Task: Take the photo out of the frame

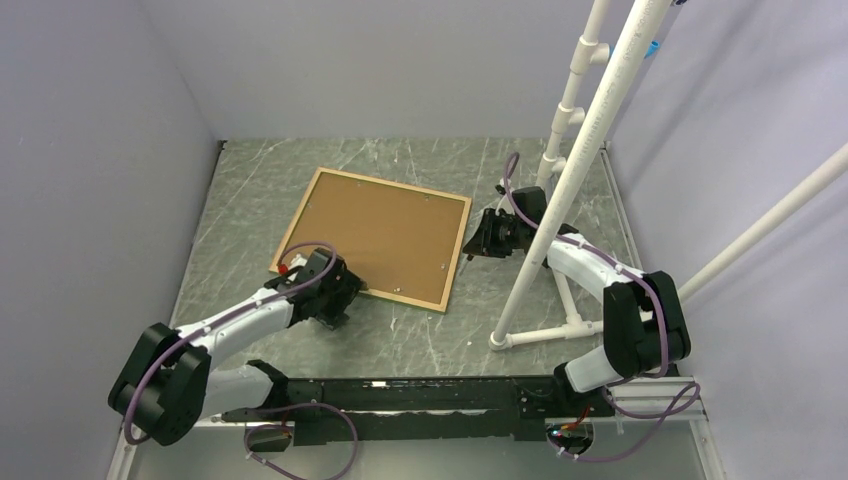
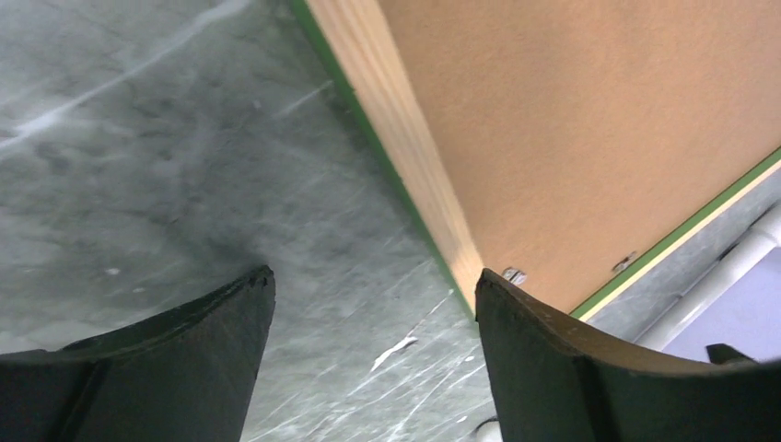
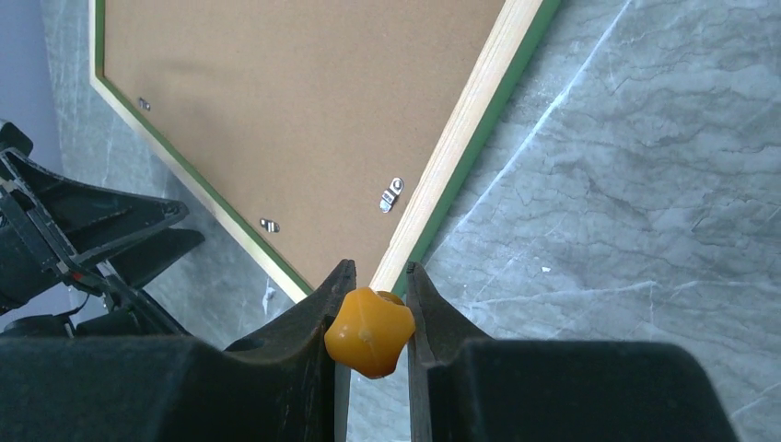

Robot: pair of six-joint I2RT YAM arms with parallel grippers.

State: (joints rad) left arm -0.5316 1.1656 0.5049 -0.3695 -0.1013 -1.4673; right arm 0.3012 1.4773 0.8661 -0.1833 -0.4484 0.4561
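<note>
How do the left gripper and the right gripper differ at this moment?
The left gripper is wide open and empty; the right gripper is shut on a small orange piece. The left gripper is over the middle of the near edge of the frame; the right gripper faces a corner. Both have black fingers.

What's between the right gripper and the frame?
A small orange lump, pinched in the right gripper, sits at a corner of the frame; right wrist view.
</note>
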